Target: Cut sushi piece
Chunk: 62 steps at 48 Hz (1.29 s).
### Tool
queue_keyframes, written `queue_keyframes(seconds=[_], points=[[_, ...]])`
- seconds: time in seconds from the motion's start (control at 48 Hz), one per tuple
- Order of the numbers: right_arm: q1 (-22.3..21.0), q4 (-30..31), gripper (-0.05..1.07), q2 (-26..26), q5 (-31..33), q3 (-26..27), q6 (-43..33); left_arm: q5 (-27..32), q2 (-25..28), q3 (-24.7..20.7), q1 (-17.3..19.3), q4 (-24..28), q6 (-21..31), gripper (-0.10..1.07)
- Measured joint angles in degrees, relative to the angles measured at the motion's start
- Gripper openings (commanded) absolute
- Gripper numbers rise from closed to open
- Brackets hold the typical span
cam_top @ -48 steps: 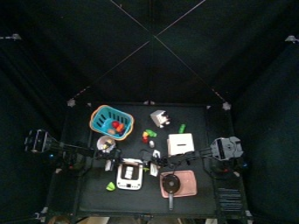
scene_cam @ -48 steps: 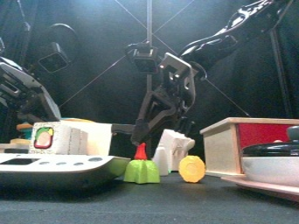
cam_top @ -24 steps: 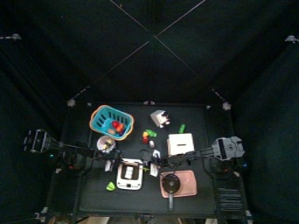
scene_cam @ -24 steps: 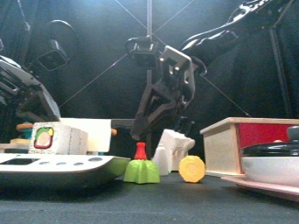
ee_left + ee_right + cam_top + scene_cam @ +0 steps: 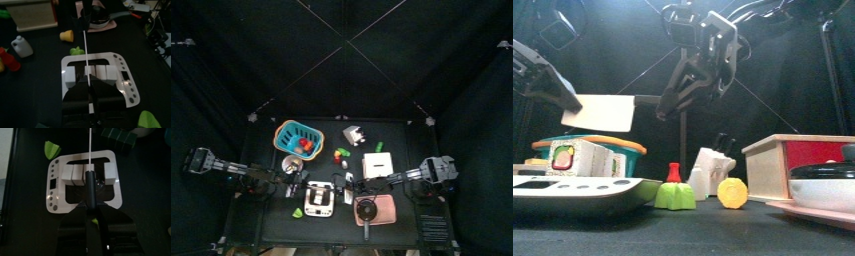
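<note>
White cleaver blade [image 5: 100,75]; dark handle [image 5: 86,47]

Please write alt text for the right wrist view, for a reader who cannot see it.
The right gripper holds a dark-handled tool above a white flat device that has a row of small buttons along one side. The device lies on the black table, and a green piece lies beside one of its corners.

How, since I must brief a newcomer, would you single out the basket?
Look at the black table from above. Near its back left corner sits the basket: the only teal, open-topped container, with something red inside.
</note>
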<state>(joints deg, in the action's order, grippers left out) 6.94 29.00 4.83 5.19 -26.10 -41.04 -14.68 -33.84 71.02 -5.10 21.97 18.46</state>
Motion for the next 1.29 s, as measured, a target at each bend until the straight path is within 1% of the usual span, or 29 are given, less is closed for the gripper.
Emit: queue_keyframes(seconds=[0.146,0.417,0.604,1.292], points=[[0.62,0.09,0.33,0.00,0.00,0.00,-0.26,0.00,0.35,0.00,-1.23,-0.35,0.18,0.26],[0.70,-0.18,0.33,0.35,0.00,0.00,-0.35,1.05,3.60,-0.18,-1.76,-1.05,0.18,0.26],[0.70,-0.26,0.33,1.14,0.00,0.00,-0.35,1.32,4.92,-0.35,-2.02,-1.14,0.18,0.25],[0.70,-0.35,0.33,2.29,0.00,0.00,-0.44,1.58,7.21,-0.53,-3.08,-1.76,0.18,0.25]])
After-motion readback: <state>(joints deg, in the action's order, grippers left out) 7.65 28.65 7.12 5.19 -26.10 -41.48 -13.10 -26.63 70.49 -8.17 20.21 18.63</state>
